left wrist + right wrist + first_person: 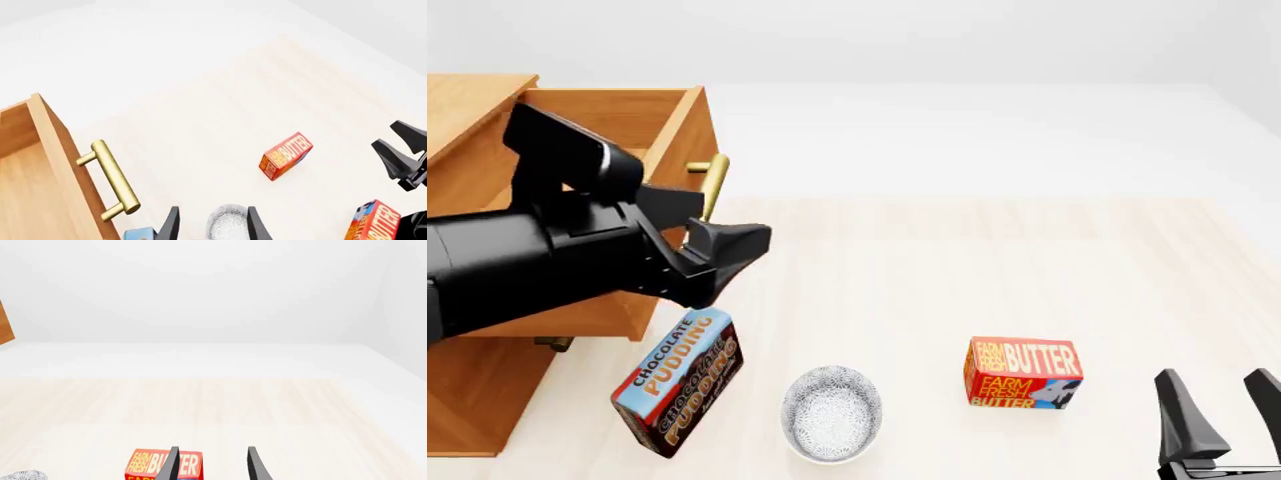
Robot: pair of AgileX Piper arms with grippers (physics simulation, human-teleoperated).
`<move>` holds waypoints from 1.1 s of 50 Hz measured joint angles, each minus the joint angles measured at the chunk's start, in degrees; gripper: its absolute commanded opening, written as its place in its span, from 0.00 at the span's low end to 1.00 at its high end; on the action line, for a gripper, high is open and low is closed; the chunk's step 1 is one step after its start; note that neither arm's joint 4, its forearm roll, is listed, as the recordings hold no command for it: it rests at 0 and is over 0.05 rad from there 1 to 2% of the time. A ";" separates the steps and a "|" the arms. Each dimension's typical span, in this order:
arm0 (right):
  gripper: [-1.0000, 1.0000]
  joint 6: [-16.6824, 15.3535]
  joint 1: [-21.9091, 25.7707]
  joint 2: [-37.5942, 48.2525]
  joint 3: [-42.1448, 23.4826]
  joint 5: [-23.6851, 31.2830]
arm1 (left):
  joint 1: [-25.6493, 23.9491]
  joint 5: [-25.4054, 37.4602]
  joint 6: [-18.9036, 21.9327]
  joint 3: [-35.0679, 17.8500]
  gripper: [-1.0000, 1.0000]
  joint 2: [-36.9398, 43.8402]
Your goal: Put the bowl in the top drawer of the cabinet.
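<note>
The bowl (831, 412) stands upright on the table near its front edge, between a pudding box and a butter box; it also shows in the left wrist view (229, 222) and at the edge of the right wrist view (23, 475). The top drawer (681, 120) of the cabinet (481, 390) is pulled out, its brass handle (710, 175) facing the table. My left gripper (723, 265) hangs open in front of the drawer, above and left of the bowl, holding nothing. My right gripper (1214, 420) is open at the front right, apart from everything.
A chocolate pudding box (678, 380) lies left of the bowl, just in front of the cabinet. A red butter box (1024, 373) sits right of the bowl. The left wrist view shows a second butter box (373, 222) near the right arm.
</note>
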 measured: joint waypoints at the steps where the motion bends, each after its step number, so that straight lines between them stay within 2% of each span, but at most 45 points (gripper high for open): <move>1: 1.00 0.00 0.00 0.00 0.00 0.00 | -0.19 -0.18 -0.13 0.14 1.00 0.20; 55: 1.00 0.00 0.00 0.00 0.00 0.00 | -4.87 -7.17 -5.84 7.67 1.00 8.58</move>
